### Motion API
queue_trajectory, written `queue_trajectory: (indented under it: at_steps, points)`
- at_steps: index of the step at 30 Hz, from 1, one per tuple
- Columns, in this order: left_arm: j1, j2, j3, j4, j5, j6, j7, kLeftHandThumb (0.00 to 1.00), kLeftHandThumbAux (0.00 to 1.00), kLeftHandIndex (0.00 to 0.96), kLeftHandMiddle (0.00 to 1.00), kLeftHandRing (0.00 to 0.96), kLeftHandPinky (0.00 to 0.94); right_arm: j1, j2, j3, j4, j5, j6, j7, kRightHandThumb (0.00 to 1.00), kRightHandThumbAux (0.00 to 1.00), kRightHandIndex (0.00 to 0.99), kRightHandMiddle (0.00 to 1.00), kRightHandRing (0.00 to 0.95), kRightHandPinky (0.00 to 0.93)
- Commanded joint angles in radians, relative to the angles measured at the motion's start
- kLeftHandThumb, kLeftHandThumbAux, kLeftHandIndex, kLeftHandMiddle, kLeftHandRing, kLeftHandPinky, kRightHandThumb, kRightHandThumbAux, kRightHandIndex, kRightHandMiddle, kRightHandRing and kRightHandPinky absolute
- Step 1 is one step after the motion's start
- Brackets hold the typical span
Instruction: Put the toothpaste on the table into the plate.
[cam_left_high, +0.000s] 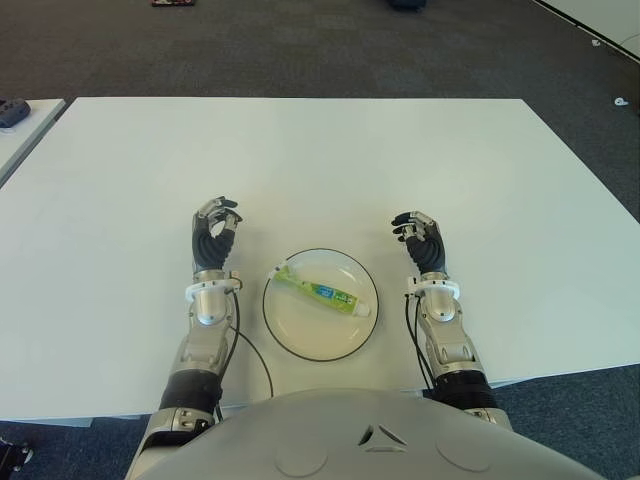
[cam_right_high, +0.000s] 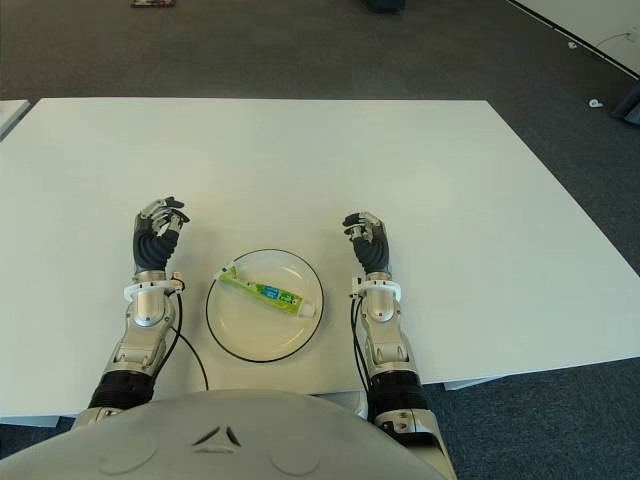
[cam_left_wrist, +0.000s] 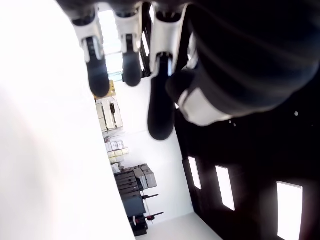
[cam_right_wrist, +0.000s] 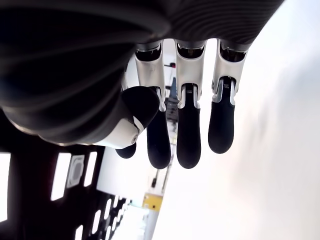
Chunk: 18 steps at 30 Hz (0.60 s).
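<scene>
A green and white toothpaste tube (cam_left_high: 320, 292) lies slanted inside the round white plate (cam_left_high: 300, 335), which has a dark rim and sits near the table's front edge. My left hand (cam_left_high: 214, 232) shows on the table to the left of the plate, fingers relaxed and holding nothing. To the right of the plate is my right hand (cam_left_high: 421, 238), its fingers (cam_right_wrist: 189, 135) loosely curled and likewise empty. Neither hand touches the plate or the tube.
The white table (cam_left_high: 330, 160) stretches wide beyond the plate. Dark carpet (cam_left_high: 300, 50) surrounds it. A second white table edge (cam_left_high: 20, 125) shows at the far left with a small dark object on it.
</scene>
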<state>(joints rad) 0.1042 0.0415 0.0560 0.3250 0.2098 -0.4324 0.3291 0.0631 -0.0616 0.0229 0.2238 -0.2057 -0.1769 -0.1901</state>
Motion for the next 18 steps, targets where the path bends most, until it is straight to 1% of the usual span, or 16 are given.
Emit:
queue_trajectory:
  at_steps: [1, 6, 12, 18]
  points:
    - [0.009, 0.003, 0.000, 0.023, -0.027, 0.032, -0.038, 0.704, 0.717, 0.433, 0.588, 0.587, 0.557, -0.003, 0.001, 0.001, -0.001, -0.005, 0.016, 0.000, 0.838, 0.690, 0.420, 0.463, 0.464, 0.467]
    - [0.012, 0.004, 0.002, 0.032, -0.038, 0.041, -0.057, 0.705, 0.717, 0.433, 0.586, 0.582, 0.564, -0.005, 0.002, 0.000, 0.002, 0.000, 0.008, 0.002, 0.838, 0.690, 0.422, 0.462, 0.469, 0.483]
    - [0.019, 0.017, -0.004, 0.051, -0.021, 0.054, -0.069, 0.707, 0.717, 0.434, 0.593, 0.585, 0.558, -0.004, 0.003, 0.001, -0.004, 0.000, 0.012, 0.004, 0.839, 0.689, 0.424, 0.462, 0.468, 0.474]
    - [0.025, 0.033, -0.018, 0.054, -0.002, 0.088, -0.082, 0.710, 0.716, 0.434, 0.609, 0.604, 0.553, -0.005, 0.001, 0.002, -0.006, -0.004, 0.022, 0.005, 0.838, 0.690, 0.422, 0.462, 0.468, 0.472]
